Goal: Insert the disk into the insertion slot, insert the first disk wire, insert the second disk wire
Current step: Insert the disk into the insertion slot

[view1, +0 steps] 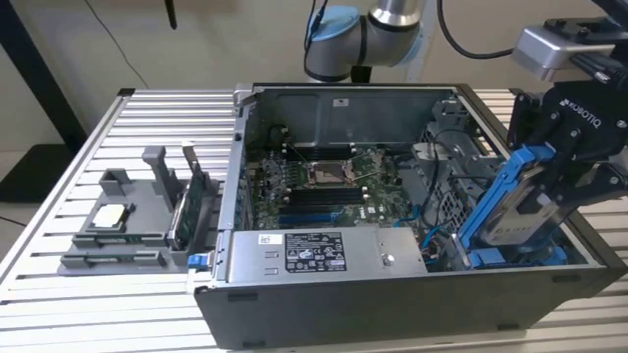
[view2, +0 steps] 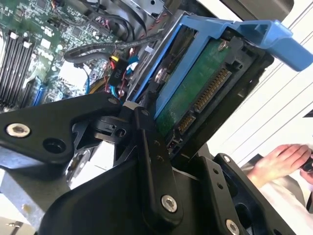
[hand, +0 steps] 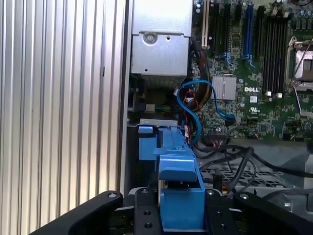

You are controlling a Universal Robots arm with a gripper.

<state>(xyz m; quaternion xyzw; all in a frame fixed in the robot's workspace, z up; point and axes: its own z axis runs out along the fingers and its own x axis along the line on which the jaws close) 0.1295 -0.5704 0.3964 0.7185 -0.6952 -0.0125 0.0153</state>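
The case (view1: 324, 305) sits on the table (view1: 147, 118), with a rack (view1: 128, 220) beside it on the exterior view's left, and inside the case the board (view1: 324, 184) lies in the middle, the power box (view1: 314, 254) in front of it, and the disk (view1: 517, 217) leans at the exterior view's right end, held by the gripper (view1: 555, 184).

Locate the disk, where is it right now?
Exterior view's right: the disk is held tilted in the gripper, its lower end dipping inside the computer case, just to the right of the grey power-supply box.
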